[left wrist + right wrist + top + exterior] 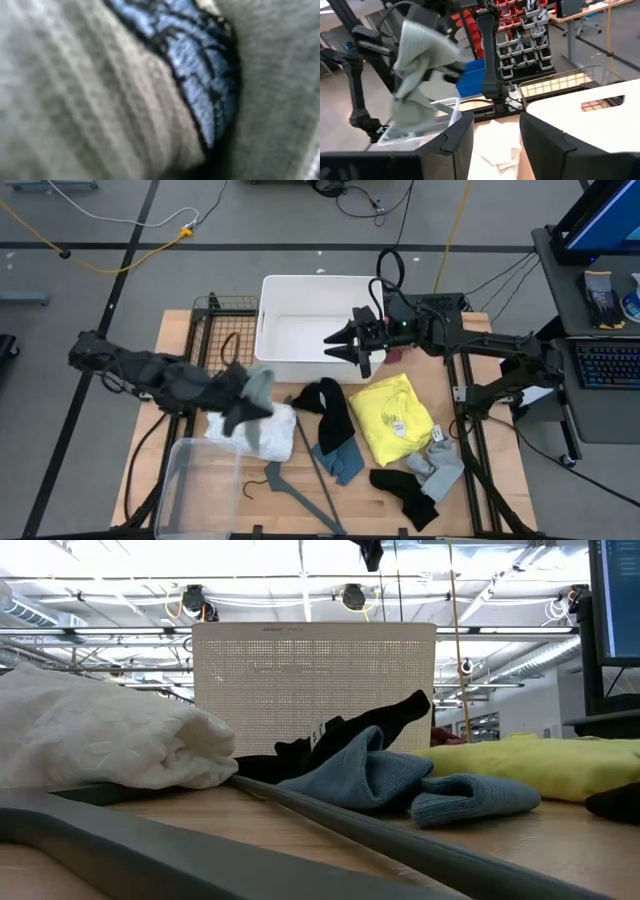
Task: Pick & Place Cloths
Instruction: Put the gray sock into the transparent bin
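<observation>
My left gripper (pixel 243 392) is shut on a grey cloth (pixel 260 383), held up above the white cloth (pixel 258 430) at the table's left. The right wrist view shows this grey cloth (pixel 417 60) hanging in the air, and it fills the left wrist view (pixel 75 90). My right gripper (pixel 338 340) stands open over the white bin (pixel 290 290), nothing between its fingers (pixel 455 142). On the table lie a black cloth (pixel 330 405), a teal cloth (pixel 342 462), a yellow cloth with a tag (pixel 392 415), another grey cloth (pixel 440 465) and another black one (pixel 405 495). My left gripper holds the grey cloth in a bunch (pixel 427 75). The cloth wraps around the fingers and hides the place of contact. It hangs slack below the gripper (pixel 407 115), lifted clear of the table and of the white cloth.
A clear plastic bin (pixel 190 490) stands at the near left corner. A grey clothes hanger (pixel 305 480) lies between the white and teal cloths. A wire rack (pixel 215 330) sits left of the white bin. In the low view the hanger (pixel 300 820) crosses the foreground.
</observation>
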Robot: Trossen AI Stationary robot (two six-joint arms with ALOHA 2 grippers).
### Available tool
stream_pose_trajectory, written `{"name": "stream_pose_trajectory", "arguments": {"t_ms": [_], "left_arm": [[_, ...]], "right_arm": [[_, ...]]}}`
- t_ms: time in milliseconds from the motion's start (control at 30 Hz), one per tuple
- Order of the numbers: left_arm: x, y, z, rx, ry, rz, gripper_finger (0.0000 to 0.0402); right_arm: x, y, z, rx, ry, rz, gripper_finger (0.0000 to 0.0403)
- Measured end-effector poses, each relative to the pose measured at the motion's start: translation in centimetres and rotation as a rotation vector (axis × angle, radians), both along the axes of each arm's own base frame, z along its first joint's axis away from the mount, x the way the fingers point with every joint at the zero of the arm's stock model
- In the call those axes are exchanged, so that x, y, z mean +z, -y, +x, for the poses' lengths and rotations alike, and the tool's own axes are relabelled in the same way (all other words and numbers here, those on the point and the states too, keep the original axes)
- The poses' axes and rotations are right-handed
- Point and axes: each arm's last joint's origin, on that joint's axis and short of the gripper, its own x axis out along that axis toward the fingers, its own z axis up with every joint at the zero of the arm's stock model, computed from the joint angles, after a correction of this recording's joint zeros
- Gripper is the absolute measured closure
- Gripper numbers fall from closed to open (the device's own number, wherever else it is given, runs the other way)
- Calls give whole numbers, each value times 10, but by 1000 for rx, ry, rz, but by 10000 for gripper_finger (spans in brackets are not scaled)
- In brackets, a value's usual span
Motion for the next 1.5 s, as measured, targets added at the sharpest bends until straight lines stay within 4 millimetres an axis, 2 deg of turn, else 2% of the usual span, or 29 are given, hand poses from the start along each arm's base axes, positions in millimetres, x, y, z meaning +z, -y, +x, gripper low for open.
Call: {"name": "stream_pose_trajectory", "arguments": {"t_ms": [100, 267, 400, 600, 800, 1033, 1267, 1500], "left_arm": [[-7, 13, -14, -43, -125, -117, 393], [-28, 32, -39, -51, -501, -306, 393], [-39, 43, -55, -25, -734, -410, 393], [-46, 63, -61, 10, -900, -505, 393], [-64, 91, -61, 25, -1116, -530, 394], [-87, 112, -52, 113, -1203, -456, 389], [-105, 126, -47, 117, -1264, -434, 394], [-142, 138, -50, 133, -1282, -455, 386]], "right_arm": [[0, 3, -1, -8, -1, -9, 251], [0, 4, -1, -11, 0, -30, 252], [0, 5, -1, -12, 0, -30, 250], [-1, 5, -1, -12, 0, -29, 253], [0, 5, -1, -14, 3, -28, 253], [0, 5, -1, -14, 3, -28, 256], [0, 4, -1, -13, 3, -27, 253], [0, 4, -1, -11, 3, -27, 258]]}}
